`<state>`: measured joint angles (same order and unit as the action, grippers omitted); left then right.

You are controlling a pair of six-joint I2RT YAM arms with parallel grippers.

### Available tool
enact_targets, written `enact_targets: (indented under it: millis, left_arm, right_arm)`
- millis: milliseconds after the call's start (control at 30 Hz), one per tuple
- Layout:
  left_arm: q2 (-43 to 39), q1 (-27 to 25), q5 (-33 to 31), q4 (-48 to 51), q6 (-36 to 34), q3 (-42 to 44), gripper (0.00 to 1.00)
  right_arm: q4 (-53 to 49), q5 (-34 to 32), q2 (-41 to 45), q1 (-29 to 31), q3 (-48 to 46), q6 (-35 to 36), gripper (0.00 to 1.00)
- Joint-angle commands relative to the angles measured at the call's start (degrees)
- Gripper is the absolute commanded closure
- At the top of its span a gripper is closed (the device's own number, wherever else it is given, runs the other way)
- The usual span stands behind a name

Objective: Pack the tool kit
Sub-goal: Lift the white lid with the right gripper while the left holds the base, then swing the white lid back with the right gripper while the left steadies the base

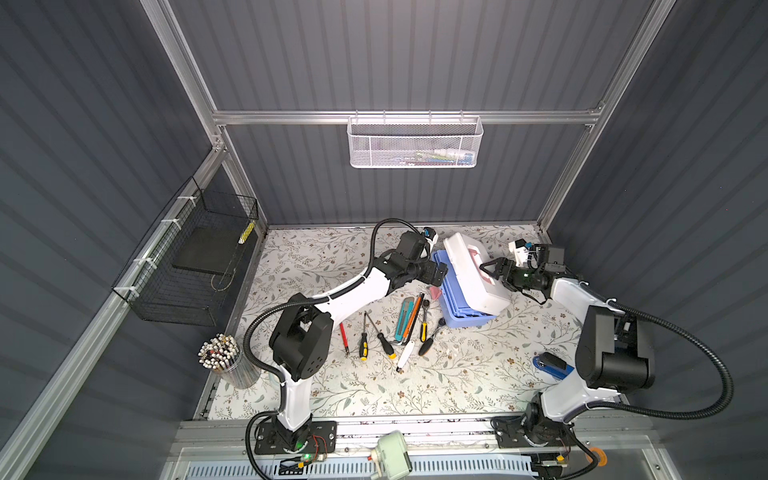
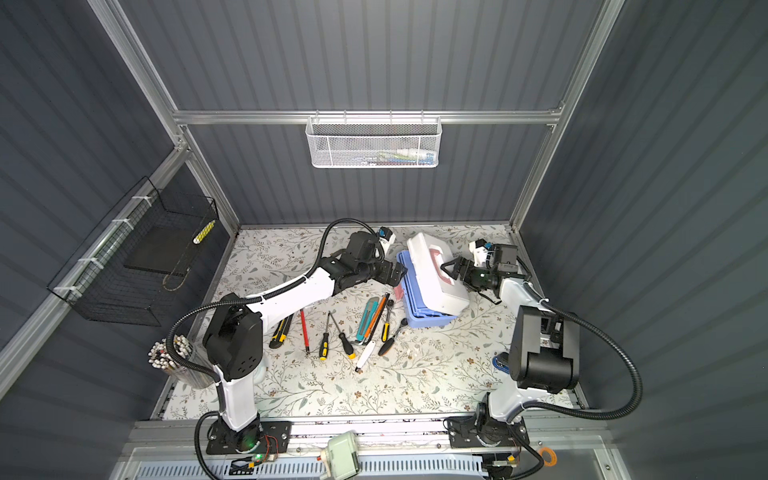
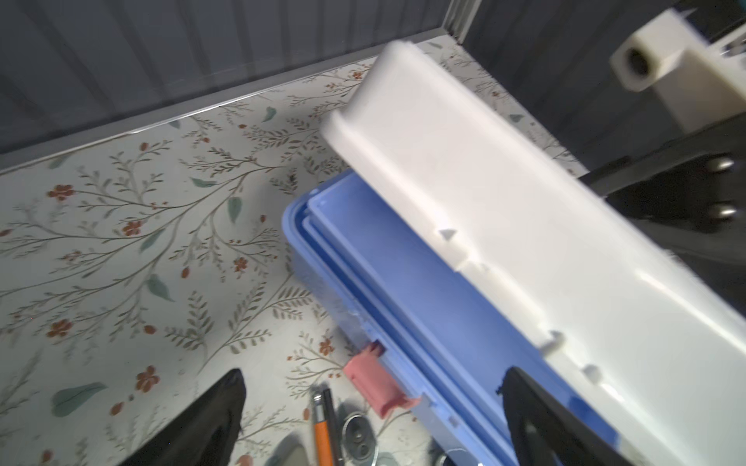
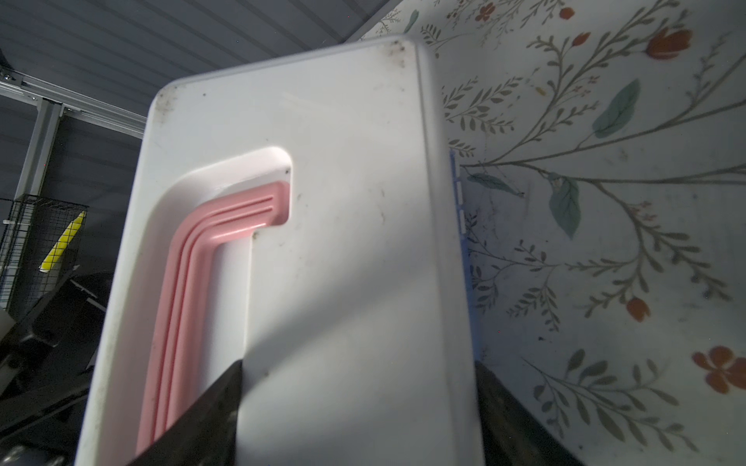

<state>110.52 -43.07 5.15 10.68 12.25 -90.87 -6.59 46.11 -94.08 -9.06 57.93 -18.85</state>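
The right fingers (image 4: 210, 415) pinch the white lid (image 4: 343, 250), one in its handle (image 4: 189, 282) recess, holding it tilted above the blue box (image 3: 403, 282). The left fingers (image 3: 210, 419) are spread wide, in the air near the box's front wall and pink latch (image 3: 371, 379). Tools (image 1: 405, 318) lie on the table (image 1: 332, 395) near them.

Smooth, glossy white plastic lid (image 4: 343, 282), faintly scuffed; ribbed pink plastic handle (image 4: 189, 282); matt blue plastic base (image 3: 294, 242); smooth floral-printed table covering (image 3: 121, 242).

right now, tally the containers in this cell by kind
wall baskets: 2 (white mesh basket, black wire basket)
tool box: 1
pencil jar: 1
total: 4
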Motion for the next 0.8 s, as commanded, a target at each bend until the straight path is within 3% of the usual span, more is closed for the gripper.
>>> enact_targets:
  millis: [0,267,767]
  left_arm:
    - [-0.72,0.30,10.36,-1.16,6.34,-2.46,0.01]
    - [2.77,0.71,22.15,-7.99,17.78,-2.38,0.10]
    - [8.71,0.77,26.53,-20.21,30.67,-1.59,0.31]
  right_arm:
    - [-5.18,-0.48,0.41,0.12,0.23,-0.23,0.53]
    - [-5.26,-0.56,-0.22,0.09,0.47,-0.04,0.53]
    - [-1.72,2.13,0.00,0.19,0.08,-3.63,0.52]
